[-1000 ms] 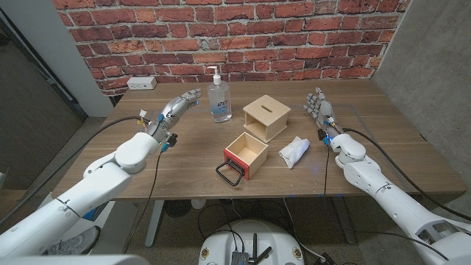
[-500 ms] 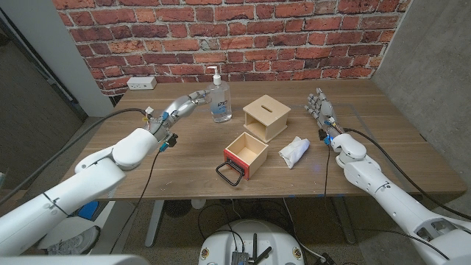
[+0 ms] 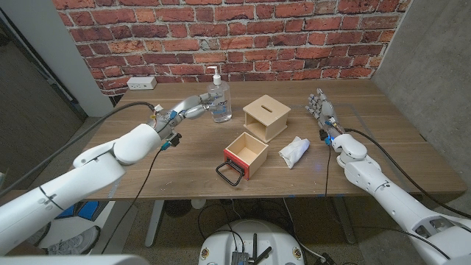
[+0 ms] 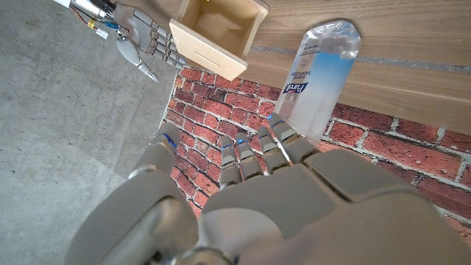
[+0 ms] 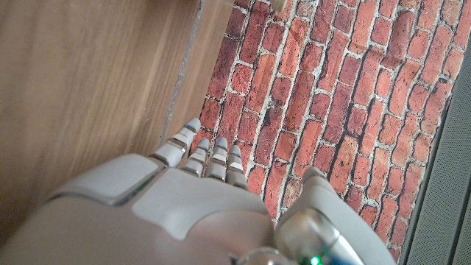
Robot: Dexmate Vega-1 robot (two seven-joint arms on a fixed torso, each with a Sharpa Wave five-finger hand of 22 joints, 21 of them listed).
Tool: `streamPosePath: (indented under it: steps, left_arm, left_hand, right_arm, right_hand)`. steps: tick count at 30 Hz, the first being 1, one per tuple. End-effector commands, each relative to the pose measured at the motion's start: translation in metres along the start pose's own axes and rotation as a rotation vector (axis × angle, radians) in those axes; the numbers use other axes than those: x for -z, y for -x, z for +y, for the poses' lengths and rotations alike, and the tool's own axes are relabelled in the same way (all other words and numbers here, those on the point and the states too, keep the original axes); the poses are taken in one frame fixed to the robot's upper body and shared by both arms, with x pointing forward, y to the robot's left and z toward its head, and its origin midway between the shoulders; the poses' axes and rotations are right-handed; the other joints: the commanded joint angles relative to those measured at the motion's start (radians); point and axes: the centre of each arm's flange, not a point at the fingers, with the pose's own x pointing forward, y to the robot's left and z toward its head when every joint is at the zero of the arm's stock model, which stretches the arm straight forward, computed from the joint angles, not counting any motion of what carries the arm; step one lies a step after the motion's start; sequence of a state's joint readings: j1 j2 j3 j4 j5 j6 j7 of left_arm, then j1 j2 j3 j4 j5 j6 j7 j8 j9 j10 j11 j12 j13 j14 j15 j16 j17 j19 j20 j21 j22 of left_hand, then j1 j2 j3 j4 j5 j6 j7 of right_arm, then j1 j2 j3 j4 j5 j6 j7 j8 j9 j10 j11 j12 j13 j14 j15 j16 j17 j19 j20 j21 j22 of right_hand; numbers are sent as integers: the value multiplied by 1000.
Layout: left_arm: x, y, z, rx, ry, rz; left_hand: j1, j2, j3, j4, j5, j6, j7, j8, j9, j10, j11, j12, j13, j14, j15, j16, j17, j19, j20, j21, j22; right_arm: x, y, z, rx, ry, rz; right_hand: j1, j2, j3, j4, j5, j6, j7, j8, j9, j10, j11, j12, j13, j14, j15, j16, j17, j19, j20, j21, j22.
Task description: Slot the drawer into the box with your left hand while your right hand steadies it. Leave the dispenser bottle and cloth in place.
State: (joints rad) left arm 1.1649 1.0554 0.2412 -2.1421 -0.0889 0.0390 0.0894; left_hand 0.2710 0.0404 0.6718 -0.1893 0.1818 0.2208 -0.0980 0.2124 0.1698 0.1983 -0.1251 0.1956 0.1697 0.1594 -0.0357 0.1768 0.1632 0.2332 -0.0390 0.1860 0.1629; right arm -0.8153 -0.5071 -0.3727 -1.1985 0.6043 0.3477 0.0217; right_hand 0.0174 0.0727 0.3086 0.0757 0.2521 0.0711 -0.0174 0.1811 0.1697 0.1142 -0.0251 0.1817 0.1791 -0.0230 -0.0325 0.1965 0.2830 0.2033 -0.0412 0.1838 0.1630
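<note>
**Op:** Head view first. My left hand (image 3: 193, 110) is reaching over the table with its fingers stretched out, loosely apart, holding nothing. The tips look just beside the bottle (image 3: 218, 100); I can't tell from here whether they touch it.

**Spotter:** Where's the drawer?

**Op:** The drawer (image 3: 245, 154) sits mid-table, open side up, red front and black handle toward me. The box (image 3: 267, 117) is just behind it, slot on top. The cloth (image 3: 294, 152) lies just right of the drawer. My right hand (image 3: 319, 108) is upright near the right side, fingers extended and slightly apart, empty, well apart from the box.

**Spotter:** Left wrist view?

**Op:** My fingers (image 4: 254, 151) point toward the bottle (image 4: 318, 76), straight and close together, nothing between them. The box (image 4: 218, 31) is beyond, with my other hand (image 4: 140, 43) past it.

**Spotter:** Right wrist?

**Op:** Fingers (image 5: 197, 156) straight, side by side, with the brick wall behind them. No grasp.

**Spotter:** Risks?

**Op:** I judge the biggest one is the bottle: my left hand is at it, not at the drawer, and a sideways sweep toward the drawer could tip it. Then, if I push the drawer in before my right hand braces the box, the box would likely slide away. My right hand coming in low could also drag the cloth.
</note>
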Motion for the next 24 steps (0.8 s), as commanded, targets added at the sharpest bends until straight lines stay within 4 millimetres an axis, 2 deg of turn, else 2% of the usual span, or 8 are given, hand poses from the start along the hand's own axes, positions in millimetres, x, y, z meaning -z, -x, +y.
streamPosePath:
  steps: [1,3,6,7,8,19,24]
  left_arm:
    - [-21,-4,-8,99,-141,-52]
    - [-24,-6,-9,123,-162,-72]
    - [-28,-8,-9,156,-202,-89]
    - [-29,-8,-9,163,-215,-92]
    - [-30,-8,-9,164,-224,-95]
    - [-41,-2,-3,217,-325,-129]
    - [-45,-2,-3,250,-358,-144]
  left_hand:
    - [23,-17,-3,-7,3,13,-11,0,4,3,-12,-4,4,14,-142,0,0,-4,-67,-3,3]
    - [40,-33,-7,-7,2,26,-24,5,5,6,-19,-5,4,20,-150,1,1,-5,-68,-3,3]
    - [59,-48,-10,-7,1,35,-29,8,5,16,-23,-4,4,30,-155,3,1,-6,-64,-3,4]
    - [78,-60,-12,-7,1,38,-33,8,5,21,-33,-5,5,36,-157,3,1,4,-55,1,4]
    - [93,-68,-14,-6,1,40,-33,8,5,30,-29,-3,5,44,-162,5,1,12,-51,4,5]
    - [156,-121,-29,-6,2,57,-56,11,6,53,-53,-4,7,60,-174,4,3,-2,-50,-1,7]
    - [201,-155,-36,-6,3,67,-73,14,7,61,-64,-4,8,60,-178,1,4,10,-56,4,7]
  right_arm:
    - [1,2,-2,7,8,-9]
    - [2,1,-1,7,7,-9]
    - [2,0,0,4,12,-10]
    - [1,0,1,5,13,-11]
    - [1,0,2,5,14,-13]
    - [3,1,7,13,30,-11]
    - [3,1,10,12,30,-10]
  right_hand:
    - [8,39,3,4,4,6,1,6,4,6,-1,8,3,9,-39,5,1,-2,-13,0,3]
    - [8,39,3,5,4,6,2,6,4,7,0,9,3,10,-40,5,0,-2,-14,1,4]
    - [8,38,3,5,4,7,2,6,4,7,0,9,3,10,-40,6,-1,-2,-14,1,4]
    - [8,38,3,6,4,7,2,6,4,8,0,9,3,10,-40,5,-1,-2,-14,1,4]
    - [8,38,3,6,4,7,2,6,4,8,1,9,3,10,-40,6,-1,-2,-14,1,4]
    - [9,38,4,8,4,10,4,6,5,13,1,10,3,14,-38,7,-4,0,-15,2,4]
    - [10,39,5,8,4,12,5,7,5,14,1,10,3,12,-38,6,-6,-2,-16,1,4]
